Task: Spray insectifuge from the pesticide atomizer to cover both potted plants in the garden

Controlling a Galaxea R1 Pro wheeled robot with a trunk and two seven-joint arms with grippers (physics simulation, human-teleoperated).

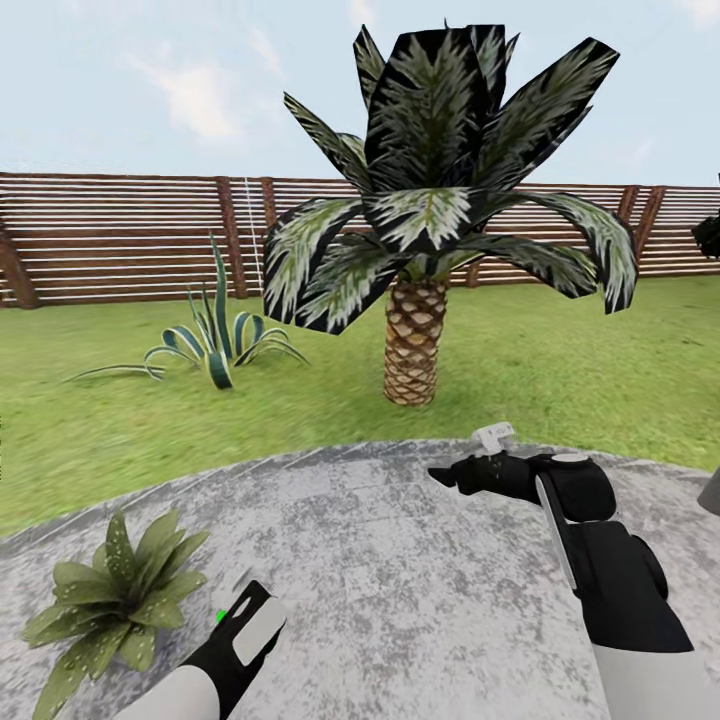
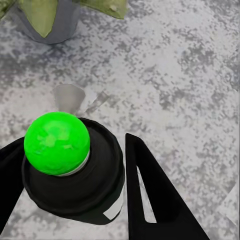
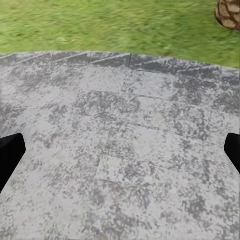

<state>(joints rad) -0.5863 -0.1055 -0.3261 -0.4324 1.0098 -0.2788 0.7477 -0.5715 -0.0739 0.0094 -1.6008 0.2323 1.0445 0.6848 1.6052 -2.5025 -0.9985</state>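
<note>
My left gripper (image 1: 236, 603) (image 2: 75, 167) is shut on the pesticide atomizer (image 2: 70, 170), which appears from above as a dark can with a bright green round top and a bit of white label. It hangs low over the stone patio (image 1: 400, 590). Just to its left sits one potted plant (image 1: 110, 597) (image 2: 42, 11), a low rosette of green leaves dotted with white specks of insectifuge. In the left wrist view a grey pot (image 2: 52, 27) shows beneath the leaves. My right gripper (image 1: 441, 474) (image 3: 120, 152) is open with nothing between its fingers, above the patio's far side.
Beyond the patio a scaly-trunked palm (image 1: 414, 345) stands on the lawn (image 1: 560, 360). A striped agave (image 1: 215, 345) grows to its left. A brown slatted fence (image 1: 120, 235) closes the back. A grey object (image 1: 711, 490) pokes in at the right edge.
</note>
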